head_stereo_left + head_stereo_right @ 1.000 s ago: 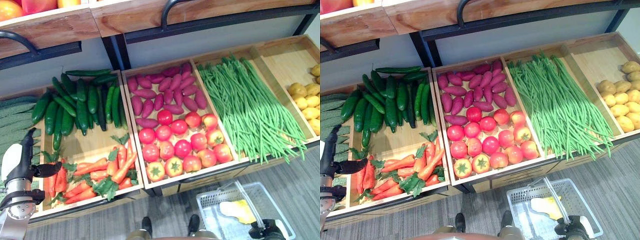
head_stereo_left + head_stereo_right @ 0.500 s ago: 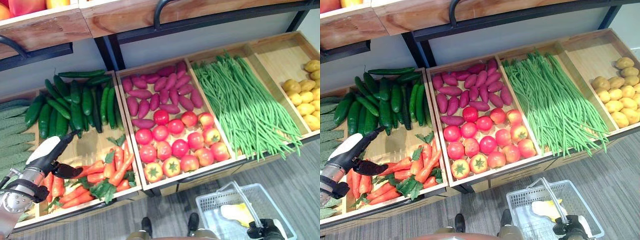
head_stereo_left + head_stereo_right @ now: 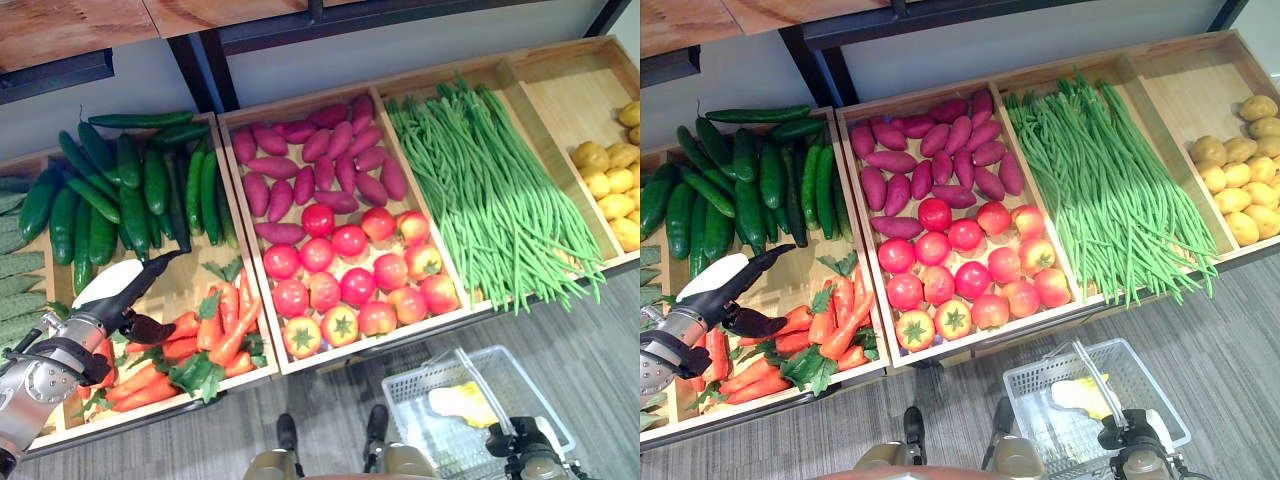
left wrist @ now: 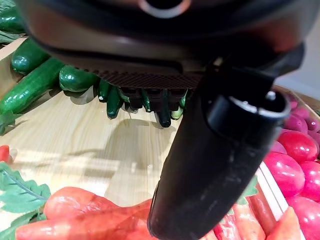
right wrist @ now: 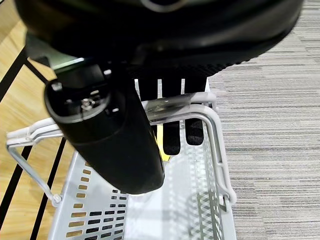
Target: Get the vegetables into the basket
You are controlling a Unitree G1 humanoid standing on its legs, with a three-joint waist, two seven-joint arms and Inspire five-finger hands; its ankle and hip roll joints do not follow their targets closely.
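R hand (image 5: 165, 65) fingers curled round white basket (image 3: 420, 400) handle; L hand (image 3: 120, 305) fingers straight, nothing held, carrots (image 3: 215, 335) just below fingertips: stiff, light, prob. smooth—take mid-body, clear of leafy tops; cucumbers (image 3: 130, 190) beyond.

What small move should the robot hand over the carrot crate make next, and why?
Probably lower the left robot hand onto the nearest carrot and close on it. It hangs open above the carrots, holding nothing, while the right robot hand grips the handle of the basket on the floor.
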